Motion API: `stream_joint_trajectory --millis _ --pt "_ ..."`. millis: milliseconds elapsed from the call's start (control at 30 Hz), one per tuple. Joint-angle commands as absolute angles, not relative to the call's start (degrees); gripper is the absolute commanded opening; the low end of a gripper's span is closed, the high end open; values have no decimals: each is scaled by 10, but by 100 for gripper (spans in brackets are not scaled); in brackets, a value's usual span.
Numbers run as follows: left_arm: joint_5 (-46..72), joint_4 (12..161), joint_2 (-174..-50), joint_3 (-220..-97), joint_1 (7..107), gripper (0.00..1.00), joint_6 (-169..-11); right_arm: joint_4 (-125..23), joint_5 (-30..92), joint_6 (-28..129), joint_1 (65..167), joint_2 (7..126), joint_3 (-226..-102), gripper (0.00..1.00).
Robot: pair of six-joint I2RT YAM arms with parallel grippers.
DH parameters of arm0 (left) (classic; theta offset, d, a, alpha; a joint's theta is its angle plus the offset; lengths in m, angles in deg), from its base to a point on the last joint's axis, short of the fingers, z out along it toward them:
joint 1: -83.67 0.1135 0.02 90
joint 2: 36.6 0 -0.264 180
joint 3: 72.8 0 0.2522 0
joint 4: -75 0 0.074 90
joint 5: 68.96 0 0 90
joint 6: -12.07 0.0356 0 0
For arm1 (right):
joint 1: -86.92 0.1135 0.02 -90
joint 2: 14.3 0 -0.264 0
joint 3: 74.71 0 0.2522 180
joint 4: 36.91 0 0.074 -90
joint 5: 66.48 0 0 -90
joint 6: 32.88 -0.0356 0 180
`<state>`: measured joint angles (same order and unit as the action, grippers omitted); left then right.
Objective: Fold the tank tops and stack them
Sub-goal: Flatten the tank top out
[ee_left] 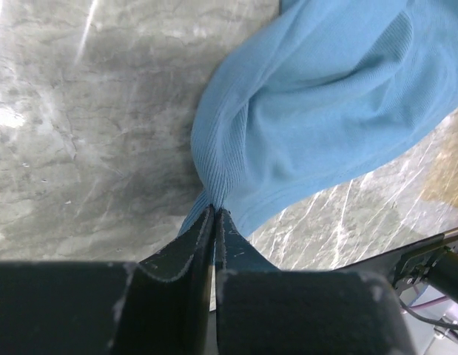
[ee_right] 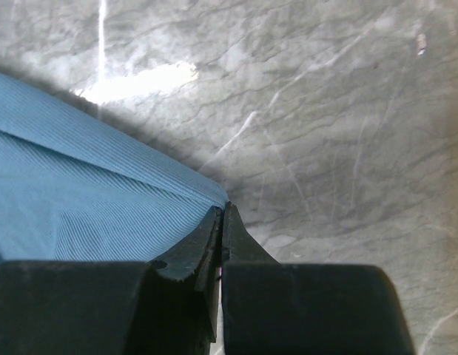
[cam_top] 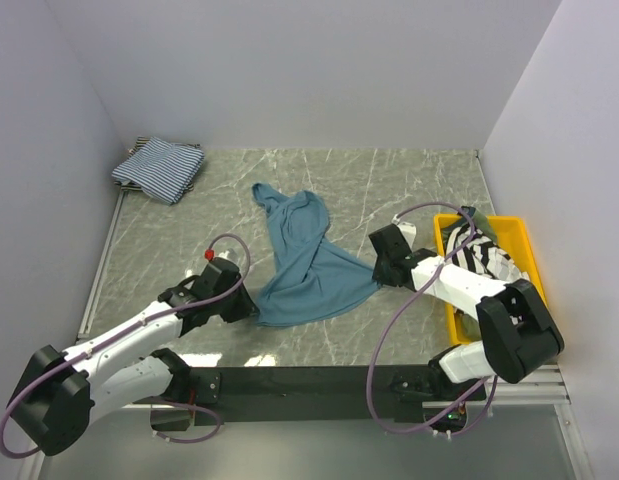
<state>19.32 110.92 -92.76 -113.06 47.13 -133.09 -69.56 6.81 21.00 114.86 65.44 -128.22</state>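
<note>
- Plain teal-blue cloth tank top (cam_top: pixel 309 270) lies lengthwise on bench (cam_top: pixel 409 180), straps at far end.
- I hold hem corners: L jaws pinch near-left, R jaws near-right.

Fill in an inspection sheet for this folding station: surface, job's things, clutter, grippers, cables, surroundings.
Surface: grey marbled table, no spills seen.
Job's things: teal tank top lying crumpled mid-table; fine-striped top folded at the far left corner; black-and-white striped top and olive top heaped in the yellow tray at the right edge.
Clutter: nothing seen.
Grippers: left gripper shut on the teal top's near-left corner; right gripper shut on its near-right corner.
Cables: purple cables loop off both arms; the right one arcs over the tray.
Surroundings: plain white walls on three sides.
</note>
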Motion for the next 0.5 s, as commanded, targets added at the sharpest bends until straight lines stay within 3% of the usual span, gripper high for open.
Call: stream_joint_trajectory --millis 0,167,267,467 --pt "183 1113 -916 -1142 486 9 -1328 -709 30 224 1133 661 -1315 0" --pt "172 1105 -916 -1127 500 9 -1326 -707 43 231 1119 674 -1323 0" --pt "166 1098 -918 -1120 503 15 -1321 -707 48 234 1120 683 -1329 0" --pt "162 1093 -923 -1118 504 6 -1324 -713 46 239 1118 682 -1338 0"
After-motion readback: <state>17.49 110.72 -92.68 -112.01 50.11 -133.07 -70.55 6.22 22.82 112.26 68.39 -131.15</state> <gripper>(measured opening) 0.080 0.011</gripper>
